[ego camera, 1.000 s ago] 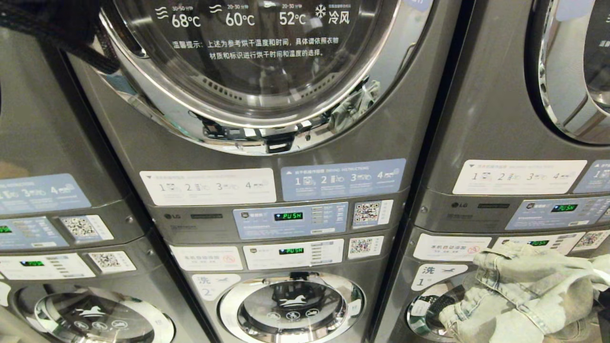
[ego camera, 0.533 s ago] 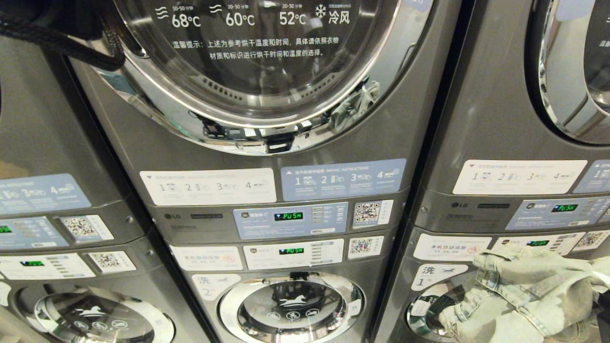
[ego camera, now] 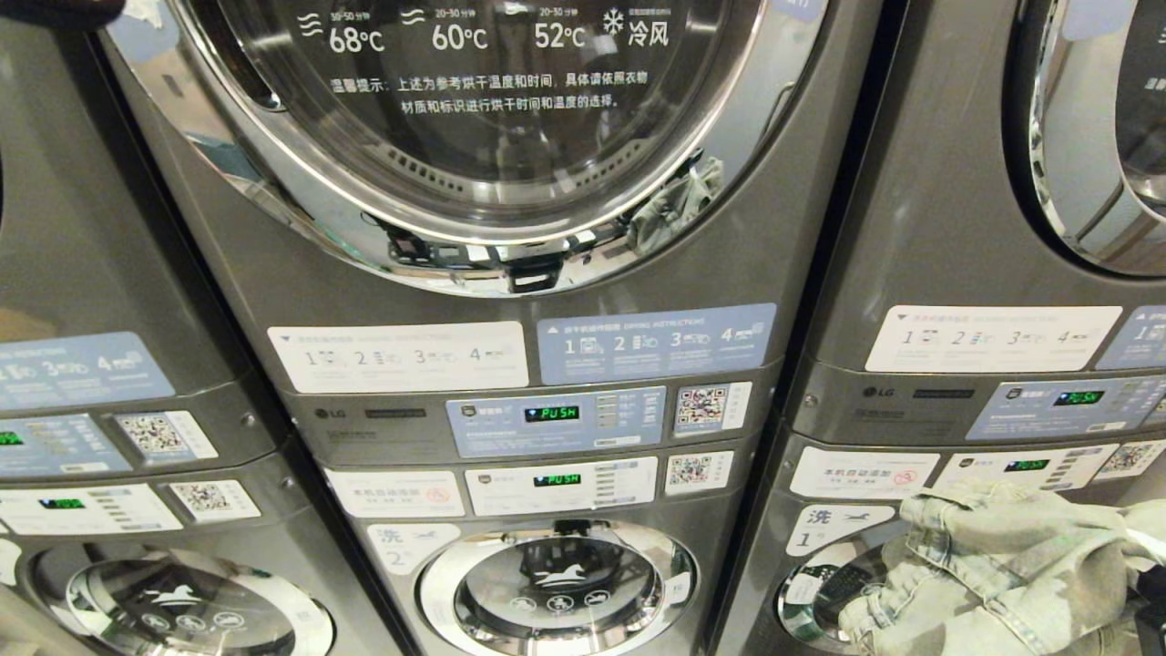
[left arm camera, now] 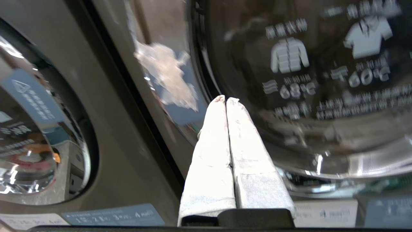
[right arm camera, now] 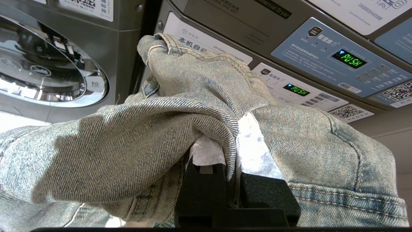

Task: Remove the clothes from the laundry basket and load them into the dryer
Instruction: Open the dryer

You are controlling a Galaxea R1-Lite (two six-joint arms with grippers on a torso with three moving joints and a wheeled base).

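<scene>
The right gripper (right arm camera: pixel 232 151) pinches the jeans (right arm camera: pixel 199 106) below the dryer door (ego camera: pixel 492 118); the left gripper (left arm camera: pixel 226 100) is closed, empty, beside that door.

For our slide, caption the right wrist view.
Right gripper shut on faded denim garment before grey stacked laundry machines.

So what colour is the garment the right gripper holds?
Faded light blue denim garment, clearest in the right wrist view.
</scene>
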